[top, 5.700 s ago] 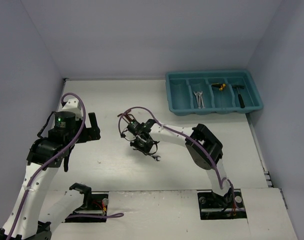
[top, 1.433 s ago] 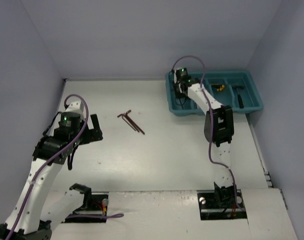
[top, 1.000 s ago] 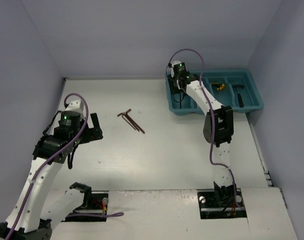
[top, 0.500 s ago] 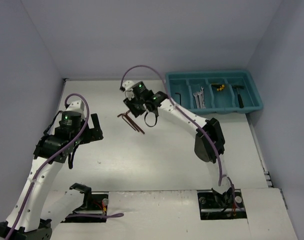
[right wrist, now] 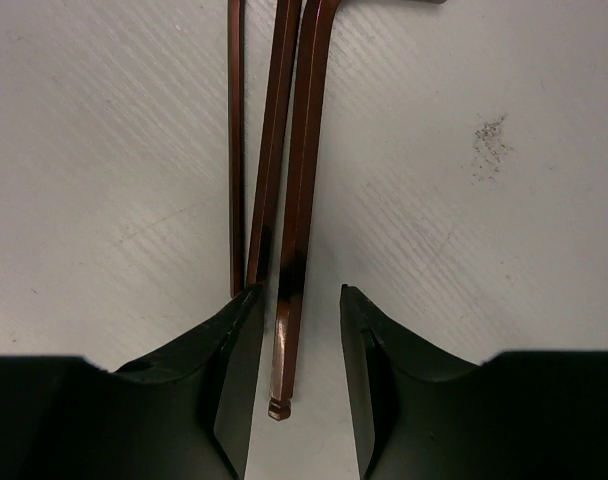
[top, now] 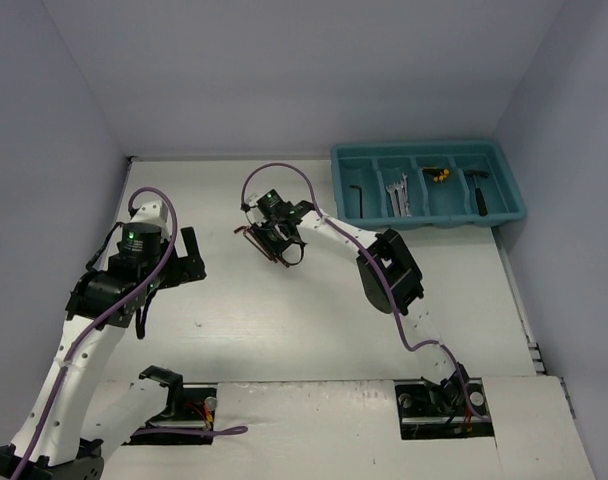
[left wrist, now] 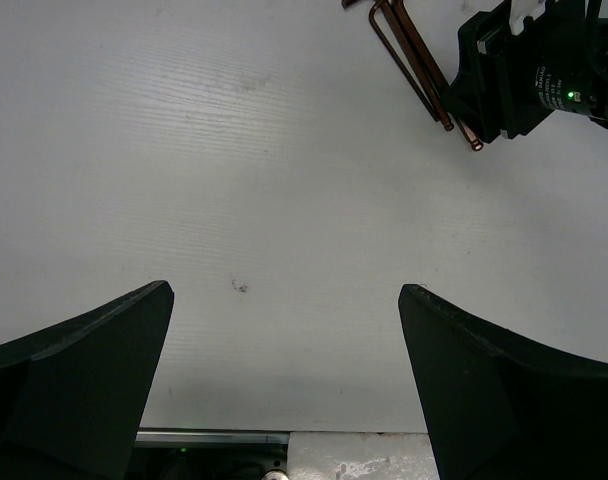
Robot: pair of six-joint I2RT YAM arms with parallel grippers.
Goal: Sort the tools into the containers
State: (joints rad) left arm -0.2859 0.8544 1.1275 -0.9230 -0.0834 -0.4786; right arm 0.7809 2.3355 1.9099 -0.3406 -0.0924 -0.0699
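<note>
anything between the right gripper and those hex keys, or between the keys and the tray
Nothing visible. The right gripper is open over the hex keys, one key's end between its fingers. No object lies on the table between them and the teal tray.

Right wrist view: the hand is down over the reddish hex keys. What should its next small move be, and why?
Probably close the right hand on the thickest hex key: its shaft end lies between the open fingers. A thinner key ends right at one fingertip, so it may come along.
</note>
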